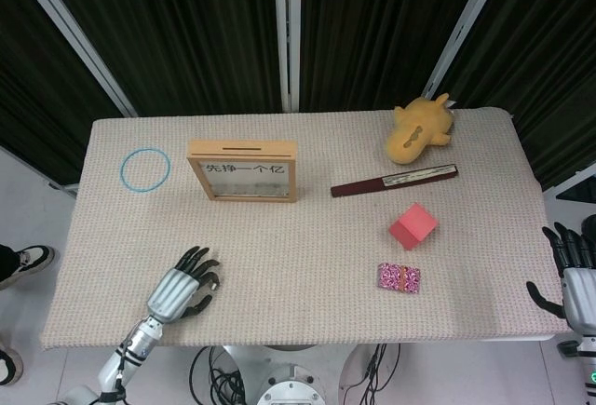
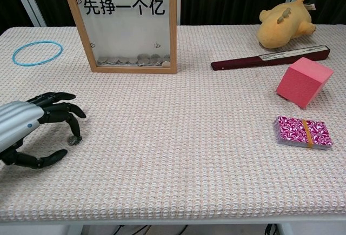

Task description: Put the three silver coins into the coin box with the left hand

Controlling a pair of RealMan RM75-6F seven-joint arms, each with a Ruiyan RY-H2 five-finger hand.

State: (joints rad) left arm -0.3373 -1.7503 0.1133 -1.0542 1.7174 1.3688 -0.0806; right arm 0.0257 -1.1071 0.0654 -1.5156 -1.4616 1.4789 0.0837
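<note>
Woven beige table cloth (image 2: 178, 154) underfoot, and trouble likely enough: thin silver coin (image 2: 72, 139) lying flat on a soft, textured weave, easy to skid away or press into the fabric rather than lift, should the fingertips come down without catching an edge. Only one loose coin visible, largely masked by fingers in the head view; others possibly already among those heaped at the bottom of the wooden-framed coin box (image 2: 130, 24), standing upright well apart at the far side. Slot on the box's top edge narrow, so risk too of a tilted coin striking the frame and dropping back.

Left hand (image 2: 32, 124), silver-backed with black fingers (image 2: 64, 108), poised over the near-left of the table, fingers curled downward and moderately spread, thumb set apart below; one fingertip at or just beside the coin, actual contact impossible to confirm. Nothing gripped yet, judging by the coin flat on the cloth.

Right hand (image 1: 573, 270) parked off the table's right edge, fingers apart, holding nothing.
</note>
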